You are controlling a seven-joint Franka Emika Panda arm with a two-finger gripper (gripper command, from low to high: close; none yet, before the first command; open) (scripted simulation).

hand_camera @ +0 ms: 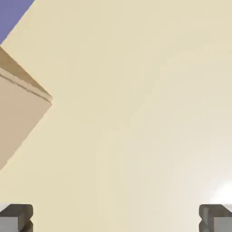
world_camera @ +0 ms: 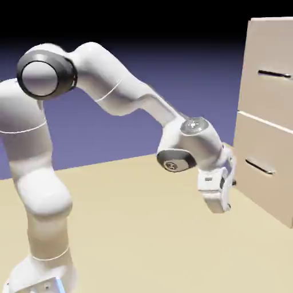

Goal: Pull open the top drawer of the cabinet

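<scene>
The tall beige cabinet (world_camera: pixel 269 120) stands at the right of the exterior view. Its top drawer (world_camera: pixel 270 71) is flush with the front and carries a thin dark bar handle (world_camera: pixel 274 74). The lower drawer (world_camera: pixel 262 166) has the same kind of handle. My gripper (world_camera: pixel 220 207) hangs low to the left of the lower drawer, well below the top handle, pointing down at the table. In the hand view its two grey fingertips (hand_camera: pixel 16 217) sit wide apart at the bottom corners with only table between them, so my gripper (hand_camera: pixel 116 219) is open and empty.
The pale table (world_camera: pixel 143 229) stretches under the arm. A bottom corner of the cabinet (hand_camera: pixel 18 113) shows at the left of the hand view, with backdrop above it. The arm's elbow and base fill the exterior view's left.
</scene>
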